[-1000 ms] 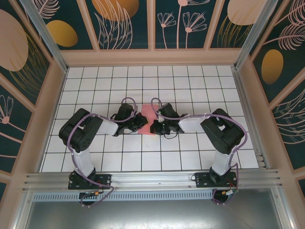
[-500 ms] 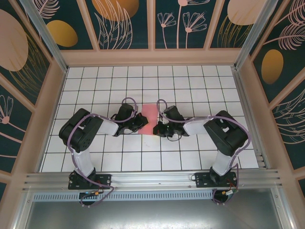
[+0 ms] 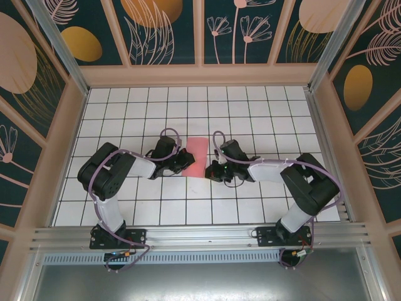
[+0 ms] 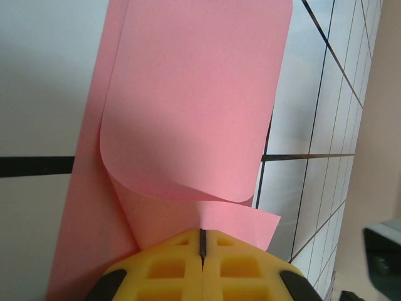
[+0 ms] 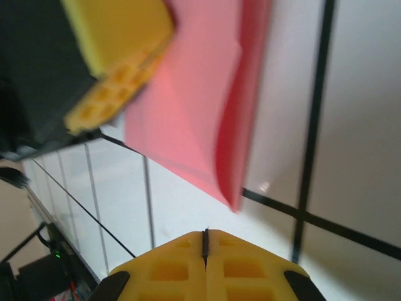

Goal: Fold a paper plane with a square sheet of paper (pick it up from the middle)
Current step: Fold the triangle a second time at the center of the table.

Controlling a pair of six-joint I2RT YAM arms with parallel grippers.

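Note:
The square sheet of paper point(image 3: 199, 153) is salmon pink and lies folded over on itself at the middle of the table. In the left wrist view the top layer of the paper point(image 4: 188, 113) curls up loosely. My left gripper point(image 3: 187, 160) sits at its left edge. It is shut point(image 4: 202, 237), tips on the paper's near edge, and the paper runs into the seam. My right gripper point(image 3: 215, 169) is shut point(image 5: 205, 233) and hangs just off the paper's point(image 5: 188, 106) near right corner, apart from it. The left fingers point(image 5: 116, 69) also show there, resting on the sheet.
The white gridded table point(image 3: 188, 106) is boxed in by patterned walls at the back and both sides. An aluminium rail point(image 3: 200, 235) carrying both arm bases runs along the near edge. Open tiles lie all round the paper.
My right gripper has slid right and slightly nearer, off the paper, and its arm has stretched out. The paper now lies uncovered as a folded strip. The left arm has not moved.

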